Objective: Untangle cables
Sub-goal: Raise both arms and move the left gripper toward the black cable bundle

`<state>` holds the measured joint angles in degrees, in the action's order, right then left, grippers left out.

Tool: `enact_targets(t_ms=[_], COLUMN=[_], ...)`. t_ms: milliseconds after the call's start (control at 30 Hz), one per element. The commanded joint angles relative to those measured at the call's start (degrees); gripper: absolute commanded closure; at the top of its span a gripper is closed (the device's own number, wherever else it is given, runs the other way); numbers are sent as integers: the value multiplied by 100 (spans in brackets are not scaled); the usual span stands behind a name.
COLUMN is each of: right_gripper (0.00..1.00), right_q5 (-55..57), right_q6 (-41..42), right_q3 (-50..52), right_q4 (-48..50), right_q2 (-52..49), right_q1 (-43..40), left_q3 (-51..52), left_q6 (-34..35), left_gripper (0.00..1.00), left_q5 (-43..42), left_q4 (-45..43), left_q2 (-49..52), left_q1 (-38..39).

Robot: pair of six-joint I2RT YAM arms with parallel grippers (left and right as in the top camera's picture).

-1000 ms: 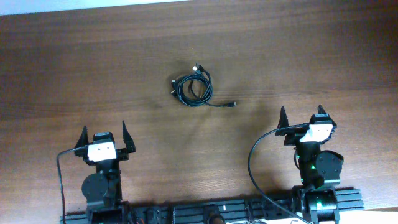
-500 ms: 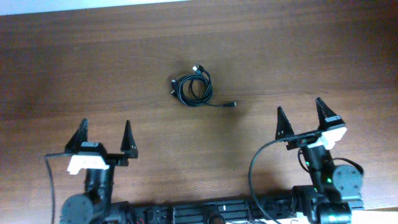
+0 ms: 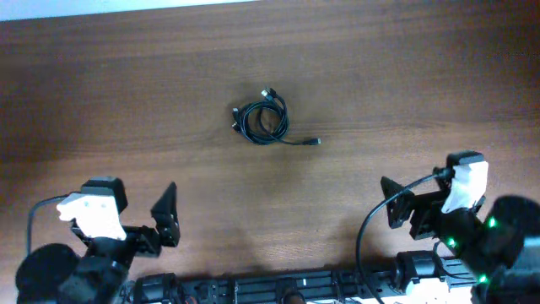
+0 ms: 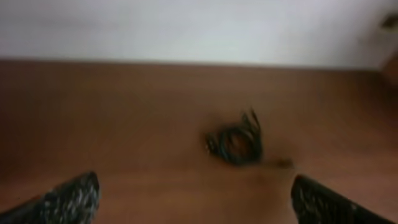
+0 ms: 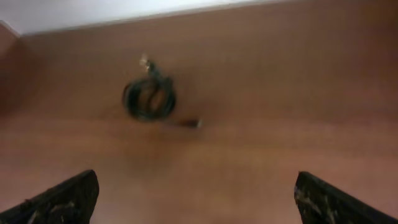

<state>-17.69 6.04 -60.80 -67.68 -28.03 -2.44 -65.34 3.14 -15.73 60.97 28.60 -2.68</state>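
- The cables [image 3: 262, 121] lie as one small black coil on the wooden tabletop [image 3: 118, 84], on its far half and about midway across, well apart from both arms.
- The coil is a bundle of thin loops lying over one another; how many cords make it up cannot be told.
- One loose end runs out of the coil to the right and ends in a small plug [image 3: 314, 142] lying flat on the wood. A second connector [image 3: 267, 91] sticks out at the coil's far edge.
- The left gripper [image 4: 194, 186] sits near the front edge on the left side. Its jaws are wide open and hold nothing.
- In the left wrist view its two dark fingertips [image 4: 73, 198] fill the lower corners, with bare wood between them.
- The right gripper [image 5: 198, 182] sits near the front edge on the right side, its jaws likewise wide open and empty. Its fingertips [image 5: 323, 198] show in the lower corners of the right wrist view.
- Both wrist views are blurred. Each shows the coil ahead of the jaws and far from the tips.
- In the overhead view only one dark finger [image 3: 167, 215] of each gripper is plain. The other is covered by the white wrist housing [image 3: 93, 211].
- A thicker black arm cable [image 3: 361, 241] arcs beside the right arm, apart from the coil.
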Motion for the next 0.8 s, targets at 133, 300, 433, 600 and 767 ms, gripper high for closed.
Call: enact_targets(t_ms=[133,300,433,600,767], right_gripper=[1,1,1,1,1], right_q5=[-1961,-1985,-1989,-2166,-2455], right_q6=[48,48,-2,-20,-173], right_q3=[-664,-664,-664,-667,-667], right_q4=[-608,-599,-363,514,1110], right_q2=[-1023,-1386,-1705,-1912,-1910], right_q1=[-22,-22,-22,-22,-22], left_q3=[-297,-295,-293,-50,55], left_q6=[72,72,70,74,72], left_gripper=[1,1,1,1,0], left_q5=[-1231,-1257,-1257,-1259,-1261], left_q4=[595,651,463,120,-415], left_q2=[144,144,155,463,1480], left_q1=[-20,-20,-20,-20,-13])
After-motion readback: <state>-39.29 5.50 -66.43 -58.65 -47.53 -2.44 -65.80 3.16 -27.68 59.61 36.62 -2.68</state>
